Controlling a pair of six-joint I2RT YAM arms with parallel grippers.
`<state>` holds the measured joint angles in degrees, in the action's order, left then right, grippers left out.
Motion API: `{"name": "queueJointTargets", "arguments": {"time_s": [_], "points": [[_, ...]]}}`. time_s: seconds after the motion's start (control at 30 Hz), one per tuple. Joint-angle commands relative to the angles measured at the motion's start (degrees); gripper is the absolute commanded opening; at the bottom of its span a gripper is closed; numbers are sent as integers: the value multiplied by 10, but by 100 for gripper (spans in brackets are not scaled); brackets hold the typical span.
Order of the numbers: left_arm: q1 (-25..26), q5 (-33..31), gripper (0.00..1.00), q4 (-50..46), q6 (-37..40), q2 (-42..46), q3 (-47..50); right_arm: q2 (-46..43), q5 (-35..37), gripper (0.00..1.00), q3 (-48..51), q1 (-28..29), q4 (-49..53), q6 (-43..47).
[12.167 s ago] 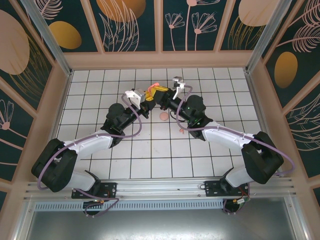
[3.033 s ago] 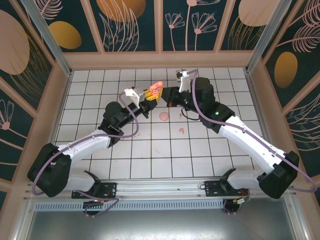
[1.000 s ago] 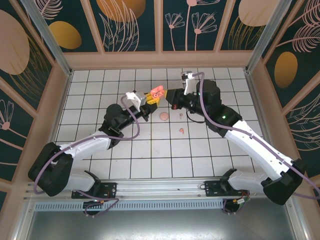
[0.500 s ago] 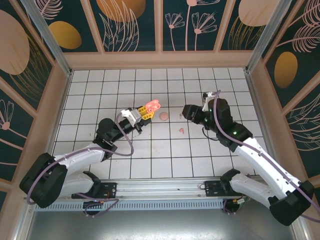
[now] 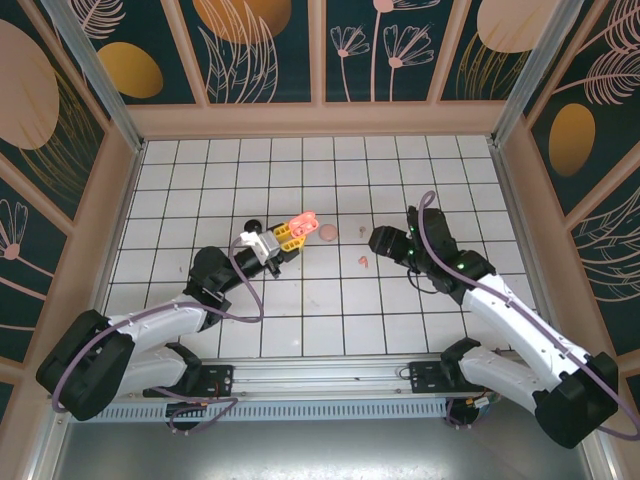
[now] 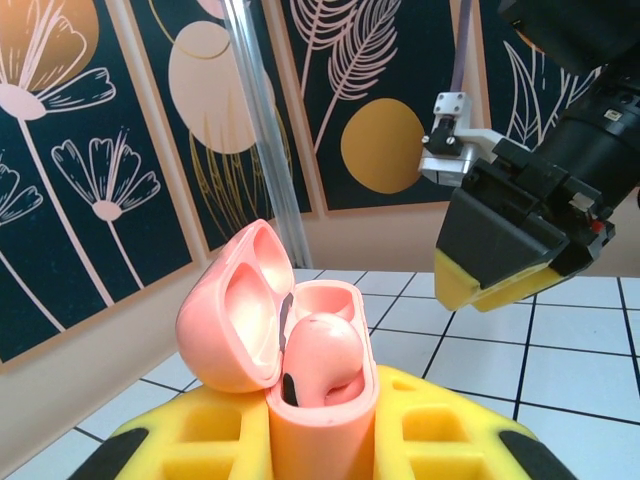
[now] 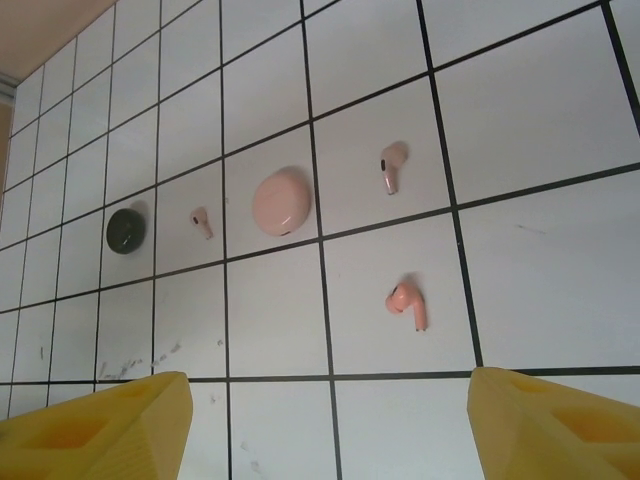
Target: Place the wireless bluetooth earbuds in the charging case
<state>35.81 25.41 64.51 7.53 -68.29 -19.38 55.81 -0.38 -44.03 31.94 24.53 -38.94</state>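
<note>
Left fingers (image 6: 450,435) clamp the open pink case (image 6: 320,440) — right fingers (image 7: 100,420) spread wide over loose earbuds (image 7: 408,303), two round objects nearby.

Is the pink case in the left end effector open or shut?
Open. The lid is swung back off the case, and a pink earbud sits inside; whether a second is in, I cannot tell.
</note>
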Motion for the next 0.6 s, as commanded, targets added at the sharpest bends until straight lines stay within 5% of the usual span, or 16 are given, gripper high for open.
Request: {"name": "queueJointTargets", "arguments": {"time_s": [0.0,0.57], "points": [[2,19,0,28,1,8,5,8,10,74,8,-3,15,-6],[3,-17,0,69,-81,-74,-15,74,-32,74,22,-25,-26,4]]}}
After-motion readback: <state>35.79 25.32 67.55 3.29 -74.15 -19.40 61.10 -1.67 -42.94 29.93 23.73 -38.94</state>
